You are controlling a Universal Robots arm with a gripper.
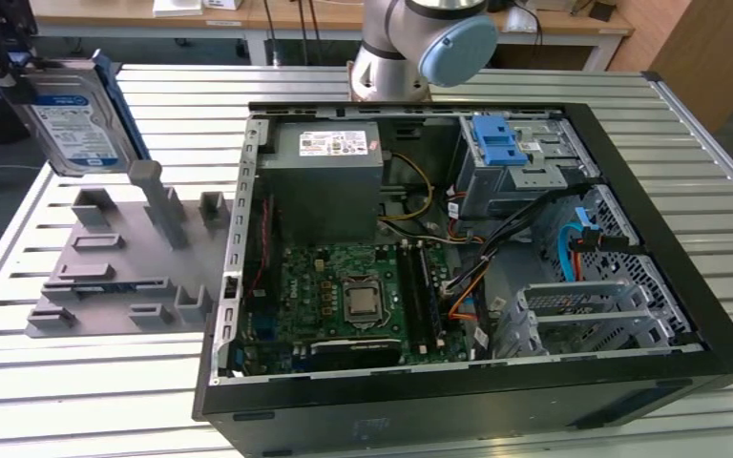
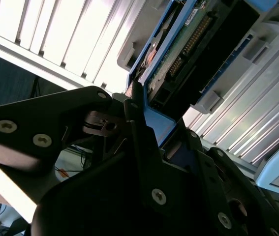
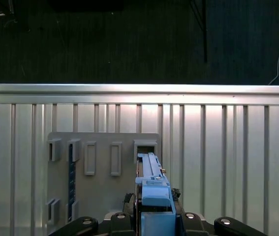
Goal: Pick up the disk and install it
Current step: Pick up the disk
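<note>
Holding the disk in the air, left of the open case

The disk (image 1: pixel 72 119) hangs upright over the far left corner of the table (image 1: pixel 99 405), on the exterior view's left. The gripper (image 1: pixel 12 84) grips it by its upper end. The jaws are closed on the disk's blue rail, and in the second wrist view the black fingers (image 2: pixel 136 128) lie tight against this rail.

The disk touches nothing else. Below it stands the grey fixture plate (image 1: pixel 112 286) with its posts and slots, and there is free air between the disk's lower edge and the tallest post. Just right of the plate lies the open computer case (image 1: pixel 469 405). Its left wall is near the plate, so the room between them is narrow.

Inside the case, the grey power supply box (image 1: pixel 328 172) takes the far left part. The drive bay with a blue latch (image 1: pixel 500 143) is at the far right. A metal cage (image 1: pixel 596 315) sits at the near right, with cables crossing above it.

In the exterior view the picture's edge cuts off the gripper body. In the first wrist view the disk is seen edge-on, so its label is hidden. How far the pads reach along the rail I cannot tell.
</note>
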